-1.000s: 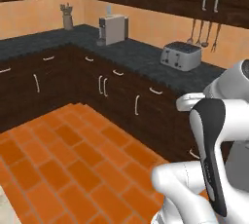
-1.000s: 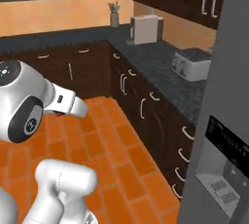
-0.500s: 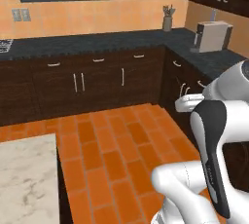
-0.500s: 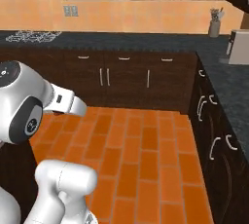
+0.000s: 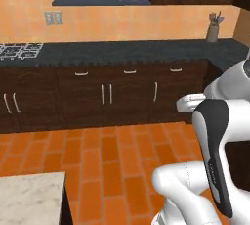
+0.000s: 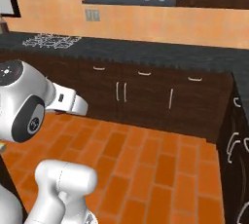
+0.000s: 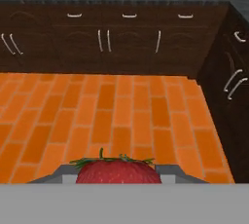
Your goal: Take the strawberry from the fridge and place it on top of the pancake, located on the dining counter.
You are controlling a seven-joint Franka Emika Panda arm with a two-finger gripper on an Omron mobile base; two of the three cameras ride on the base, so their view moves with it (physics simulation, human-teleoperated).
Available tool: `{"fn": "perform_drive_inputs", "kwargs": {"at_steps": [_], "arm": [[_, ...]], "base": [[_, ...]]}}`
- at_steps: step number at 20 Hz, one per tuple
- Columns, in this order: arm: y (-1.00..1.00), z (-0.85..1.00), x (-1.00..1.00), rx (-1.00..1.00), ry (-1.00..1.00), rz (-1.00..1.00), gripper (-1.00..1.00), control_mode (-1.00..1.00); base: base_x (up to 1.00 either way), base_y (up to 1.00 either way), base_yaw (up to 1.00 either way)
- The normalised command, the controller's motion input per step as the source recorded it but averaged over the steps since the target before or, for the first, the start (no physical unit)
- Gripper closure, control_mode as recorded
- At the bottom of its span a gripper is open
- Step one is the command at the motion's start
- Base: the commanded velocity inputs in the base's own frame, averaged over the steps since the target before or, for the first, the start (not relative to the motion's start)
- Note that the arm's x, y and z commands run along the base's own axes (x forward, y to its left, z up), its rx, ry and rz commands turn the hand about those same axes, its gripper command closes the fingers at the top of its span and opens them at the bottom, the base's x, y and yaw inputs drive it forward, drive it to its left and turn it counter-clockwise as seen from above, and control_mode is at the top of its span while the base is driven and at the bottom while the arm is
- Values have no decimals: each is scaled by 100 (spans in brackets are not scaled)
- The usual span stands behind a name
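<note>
Red and soft, the strawberry [image 7: 119,172] sits at 6 o'clock in the hand view, pinched between the gripper's [image 7: 118,173] 2 narrowed fingers; light, bruisable, probably best held gently across its middle.

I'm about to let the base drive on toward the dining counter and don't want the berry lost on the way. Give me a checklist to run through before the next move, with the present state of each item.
1. Small red strawberry with green leaves in the pincer: ok, it sits between the tips in the hand view.
2. Grip firmness: cannot tell, the tips are mostly hidden behind the berry.
3. Beige marbled dining counter in sight: ok, one corner shows at the lower left of the left base view.
4. Stack of pancakes located: not ok, the visible counter corner is bare.
5. Orange brick floor ahead free of obstacles: ok.
6. Clearance from the dark wood wall cabinets: ok, open floor lies between.
</note>
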Motion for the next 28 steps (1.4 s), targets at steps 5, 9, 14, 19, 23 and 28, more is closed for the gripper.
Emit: {"fn": "perform_drive_inputs", "kwargs": {"at_steps": [5, 9, 14, 19, 23, 28], "arm": [[0, 0, 0, 0, 0, 0, 100, 100], [0, 0, 0, 0, 0, 0, 100, 100], [0, 0, 0, 0, 0, 0, 100, 100], [0, 0, 0, 0, 0, 0, 100, 100], [0, 0, 0, 0, 0, 0, 100, 100], [0, 0, 0, 0, 0, 0, 100, 100]], "base": [[100, -7, 57], [100, -8, 64], [100, 0, 65], [97, -12, 75], [61, -11, 88], [70, -7, 77]]}}
